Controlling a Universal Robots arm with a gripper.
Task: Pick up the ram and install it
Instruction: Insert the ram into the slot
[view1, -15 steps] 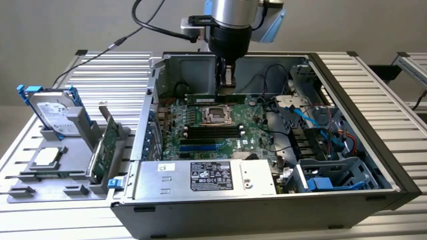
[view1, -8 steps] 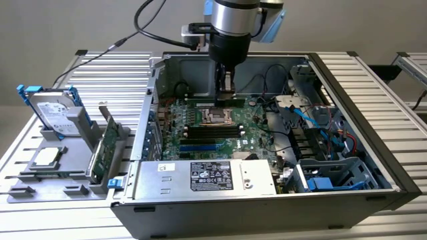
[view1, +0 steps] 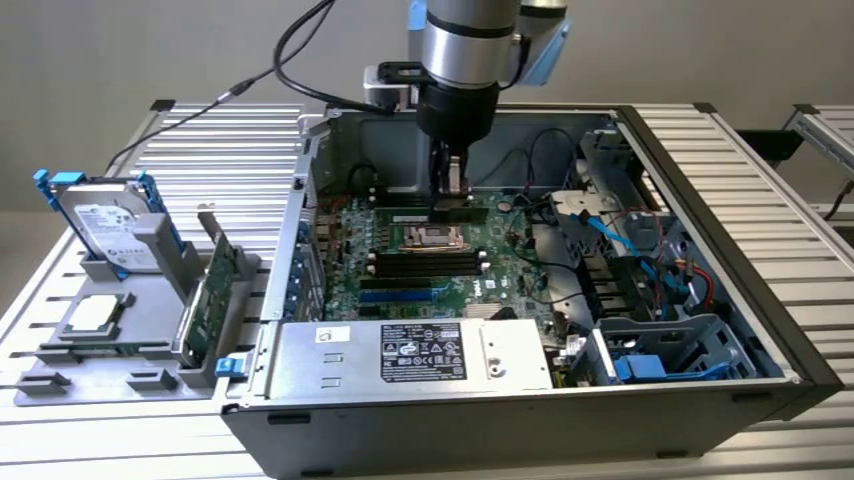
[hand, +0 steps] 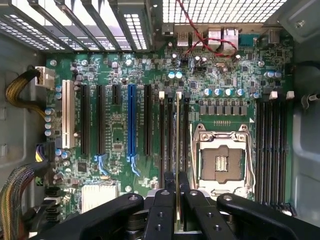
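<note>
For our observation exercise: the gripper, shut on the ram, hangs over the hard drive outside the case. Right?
No. The gripper, shut on the ram, hangs over the motherboard inside the case, as the exterior view shows.

The ram (hand: 178, 140), a thin stick pinched in my claw (hand: 177, 184), stands on edge just beside the socket (hand: 222, 162).

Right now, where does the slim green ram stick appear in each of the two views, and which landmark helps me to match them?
Exterior view: the slim green ram stick hangs under the black end effector, inside the grey computer case, close to the socket.
Wrist view: the stick is seen edge-on, clamped in the end effector, over the black memory slots.
Shared landmark: the silver-framed CPU socket, beside the stick in both.
</note>
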